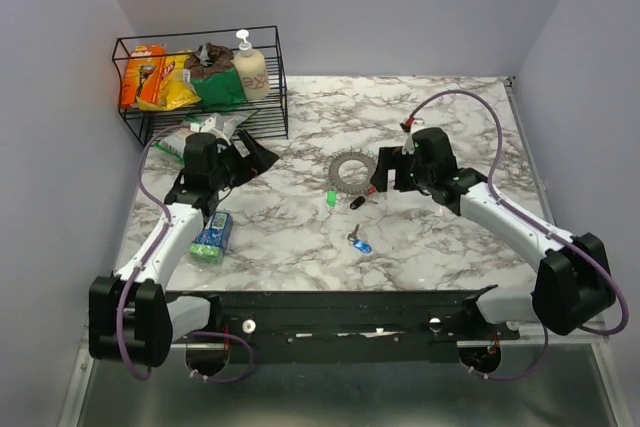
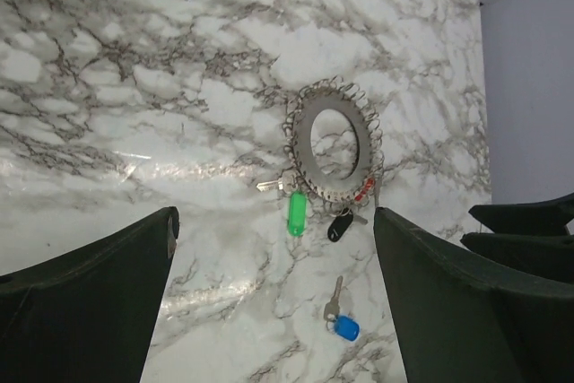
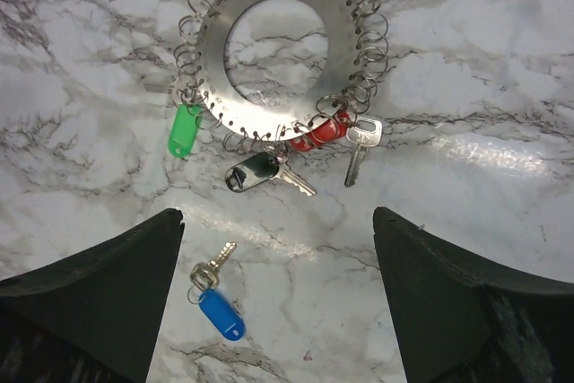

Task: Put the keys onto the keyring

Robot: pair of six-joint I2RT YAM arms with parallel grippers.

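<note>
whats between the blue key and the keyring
The black key lies between the blue key and the keyring, clearest in the right wrist view.

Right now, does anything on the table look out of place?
Yes: the blue-tagged key lies alone, apart from the keyring, while the green key, black key and red key sit at its rim. Nothing looks spilled or damaged.

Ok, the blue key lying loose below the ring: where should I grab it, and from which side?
I'd take the blue key by its plastic tag, coming straight down, closing across the tag's narrow width. It lies flat, apart from the keyring, and the tag looks the bulkiest part; the metal blade sits flush on the table.
</note>
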